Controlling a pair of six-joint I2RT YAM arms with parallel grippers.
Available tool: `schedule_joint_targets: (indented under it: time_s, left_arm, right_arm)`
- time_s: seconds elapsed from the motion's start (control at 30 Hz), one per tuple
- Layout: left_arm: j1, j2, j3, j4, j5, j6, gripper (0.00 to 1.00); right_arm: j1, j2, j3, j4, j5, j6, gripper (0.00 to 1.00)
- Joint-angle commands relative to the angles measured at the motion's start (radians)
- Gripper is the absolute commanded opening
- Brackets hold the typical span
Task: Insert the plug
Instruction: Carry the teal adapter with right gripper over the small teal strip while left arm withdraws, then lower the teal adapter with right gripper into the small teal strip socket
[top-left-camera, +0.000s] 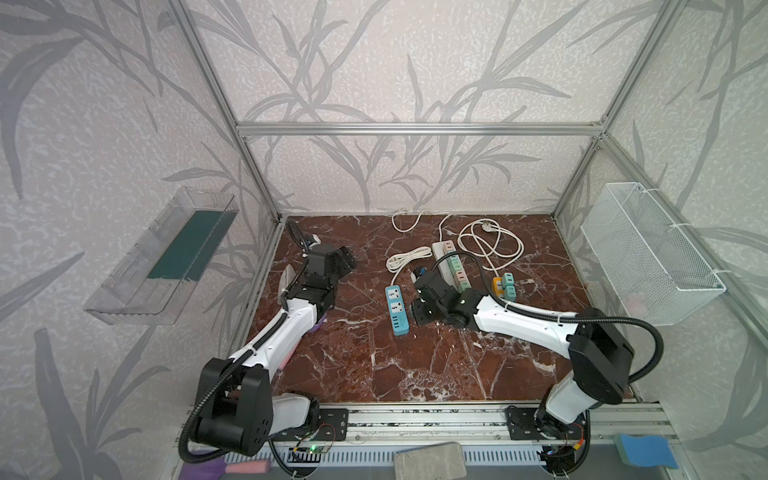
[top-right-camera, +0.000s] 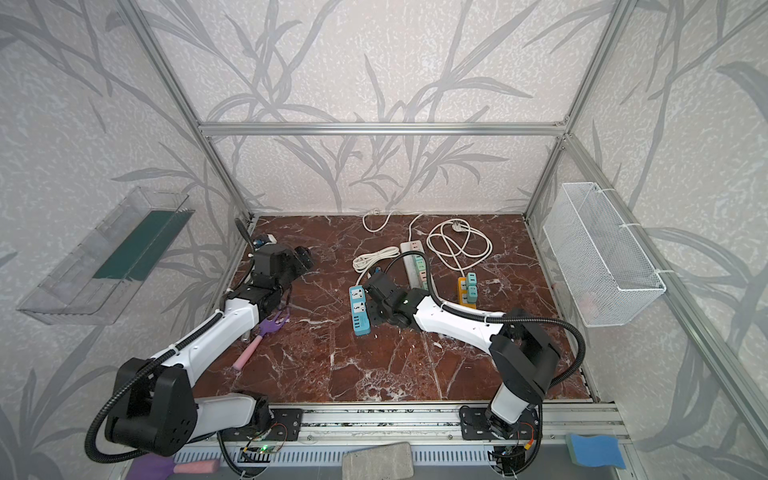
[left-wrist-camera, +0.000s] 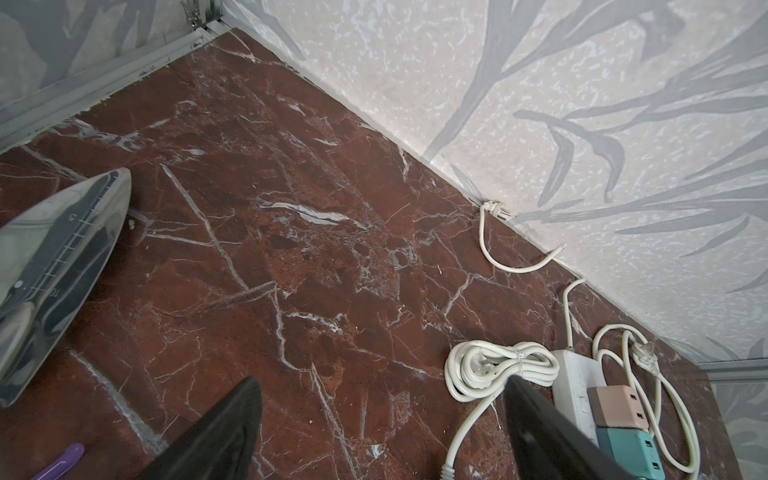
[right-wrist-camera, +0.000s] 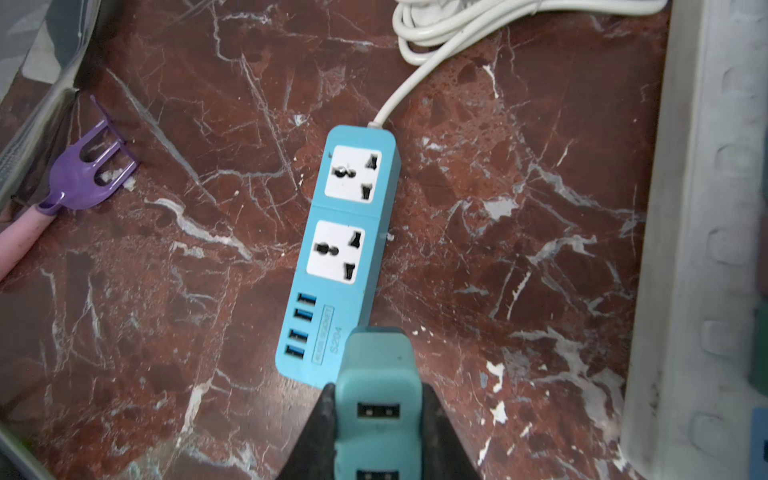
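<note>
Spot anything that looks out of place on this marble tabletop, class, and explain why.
The purple plastic garden fork with pink handle and shiny metal trowel blade lie by the left arm: gardening tools among power strips and white cables.

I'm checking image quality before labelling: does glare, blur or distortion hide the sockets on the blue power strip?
No: in the right wrist view the light blue plastic power strip is sharp and evenly lit, its white sockets clear, though the long white power strip looks blurred; in the left wrist view the shiny metal trowel blade mirrors its surroundings.
</note>
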Motion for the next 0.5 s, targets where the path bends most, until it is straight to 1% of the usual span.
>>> schedule_joint_targets:
  time_s: [0.0,0.1,0.17,0.3,0.47]
  left_arm:
    - [0.029,0.027,0.027,0.013,0.095,-0.089,0.88]
    - [0.059,0.046,0.029,0.036,0.166,-0.119,0.85]
    - [0.075,0.052,0.027,0.064,0.197,-0.101,0.81]
    - [0.093,0.045,0.016,0.067,0.182,-0.112,0.81]
    - [0.094,0.043,0.009,0.093,0.214,-0.138,0.81]
  right_arm:
    - [0.001,0.059,0.082,0.038,0.042,-0.009,0.00]
    - [0.001,0.110,0.141,0.014,0.044,-0.018,0.00]
    - [0.000,0.140,0.175,-0.014,0.064,-0.022,0.00]
    - [0.000,0.164,0.200,-0.036,0.063,-0.016,0.00]
    - [0.002,0.187,0.213,-0.048,0.037,-0.002,0.00]
